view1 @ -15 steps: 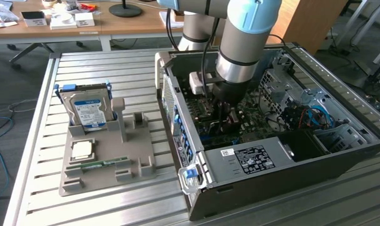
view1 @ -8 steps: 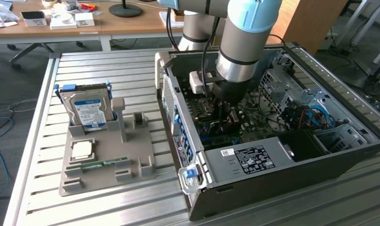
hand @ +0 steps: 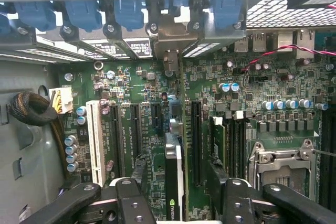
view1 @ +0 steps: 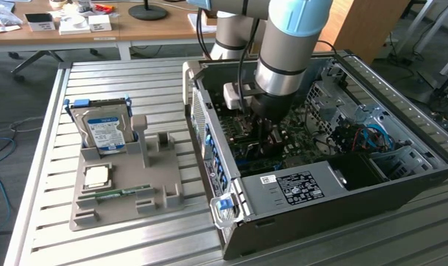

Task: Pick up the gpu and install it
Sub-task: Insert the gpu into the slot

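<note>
Gripper (hand: 176, 198) sits low inside the open PC case (view1: 401, 191), jaws apart, one black finger (hand: 135, 203) each side of the gpu (hand: 174, 182); can't tell if the pads touch it. Gpu stands on edge on the motherboard (hand: 241, 93), in line w/ a long black slot, its metal bracket end (hand: 170, 38) up against the case's rear wall among the blue slot clips (hand: 84, 11). Beside the gpu, toward the CPU socket (hand: 283, 166), a memory stick (hand: 218, 140) sits upright in its slot. White slot (hand: 95, 142) on the gpu's other side.

In the exterior view the arm (view1: 287, 61) drops straight into the case. Case lies on its side on the slatted metal worktop (view1: 120, 77). To the exterior view's left of the case: grey parts holder (view1: 157, 172) w/ a hard drive (view1: 102, 130) standing in it, CPU chip (view1: 97, 176) and a second memory stick (view1: 124, 193) lying flat.
</note>
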Available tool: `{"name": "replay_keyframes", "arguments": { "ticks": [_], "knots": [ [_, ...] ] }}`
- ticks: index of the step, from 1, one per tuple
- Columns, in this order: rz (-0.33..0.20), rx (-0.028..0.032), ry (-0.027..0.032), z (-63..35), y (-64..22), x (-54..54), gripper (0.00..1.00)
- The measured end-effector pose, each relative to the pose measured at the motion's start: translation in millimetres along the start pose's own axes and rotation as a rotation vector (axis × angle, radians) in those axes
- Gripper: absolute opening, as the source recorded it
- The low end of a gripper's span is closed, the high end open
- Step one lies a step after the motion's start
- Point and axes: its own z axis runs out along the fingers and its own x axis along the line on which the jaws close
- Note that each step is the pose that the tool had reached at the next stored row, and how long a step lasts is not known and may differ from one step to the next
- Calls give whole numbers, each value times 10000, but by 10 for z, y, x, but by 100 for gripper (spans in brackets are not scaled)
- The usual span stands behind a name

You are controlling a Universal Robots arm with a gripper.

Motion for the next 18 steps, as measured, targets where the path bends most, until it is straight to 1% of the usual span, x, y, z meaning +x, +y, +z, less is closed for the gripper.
{"name": "replay_keyframes", "arguments": {
  "ticks": [9,18],
  "knots": [
    [0,1,-1,-112,-4,-5,58],
    [0,1,-1,-251,-9,-12,58]
  ]
}}
